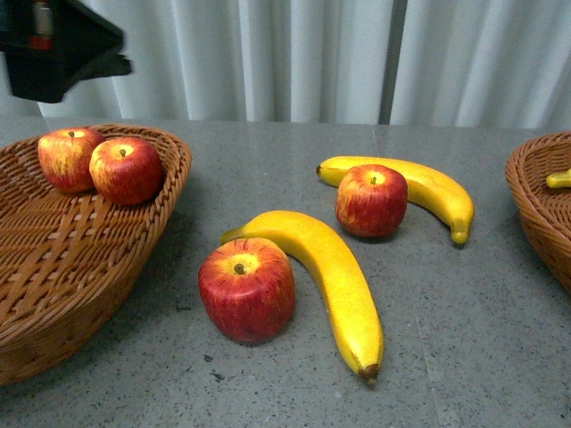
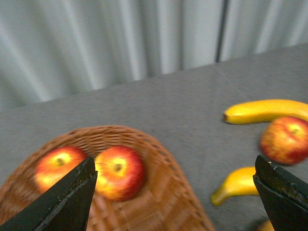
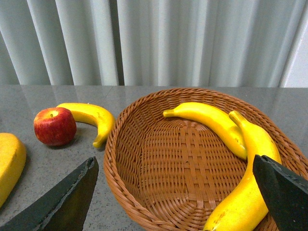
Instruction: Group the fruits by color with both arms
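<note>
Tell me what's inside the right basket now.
Two bananas: one banana on the weave, a second banana beside it; nothing else shows. The right basket has its near corner hidden behind a gripper finger.

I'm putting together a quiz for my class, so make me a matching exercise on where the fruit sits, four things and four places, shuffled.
Things:
1 apple pair
2 near apple
3 far apple
4 banana pair

Places:
a in the right basket
b on the table, next to the far banana
c in the left basket
d on the table, next to the near banana

Pairs: 1c, 2d, 3b, 4a
</note>
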Robot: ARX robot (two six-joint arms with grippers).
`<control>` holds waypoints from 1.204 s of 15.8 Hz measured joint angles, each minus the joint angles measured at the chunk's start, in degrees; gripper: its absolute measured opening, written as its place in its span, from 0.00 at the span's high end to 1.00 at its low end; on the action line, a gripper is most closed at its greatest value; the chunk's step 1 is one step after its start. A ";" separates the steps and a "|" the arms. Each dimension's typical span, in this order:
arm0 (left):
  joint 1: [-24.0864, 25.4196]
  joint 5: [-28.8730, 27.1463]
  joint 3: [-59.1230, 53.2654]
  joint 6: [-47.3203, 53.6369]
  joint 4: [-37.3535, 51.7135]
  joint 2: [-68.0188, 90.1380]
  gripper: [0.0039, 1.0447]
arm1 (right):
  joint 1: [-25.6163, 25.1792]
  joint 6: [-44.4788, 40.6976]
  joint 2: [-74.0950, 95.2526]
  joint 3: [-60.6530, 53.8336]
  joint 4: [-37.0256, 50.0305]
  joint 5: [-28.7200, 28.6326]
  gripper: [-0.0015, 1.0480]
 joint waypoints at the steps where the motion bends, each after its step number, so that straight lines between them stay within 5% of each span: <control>1: -1.68 2.49 2.60 1.14 -2.64 2.25 0.06 | 0.00 0.00 0.00 0.00 0.00 0.00 0.06; 7: -11.21 9.77 4.42 13.86 -11.91 11.54 0.06 | 0.00 0.00 0.00 0.00 0.00 0.00 0.06; 19: -11.15 12.87 5.62 24.17 -13.94 21.03 0.06 | 0.00 0.00 0.00 0.00 0.00 0.00 0.06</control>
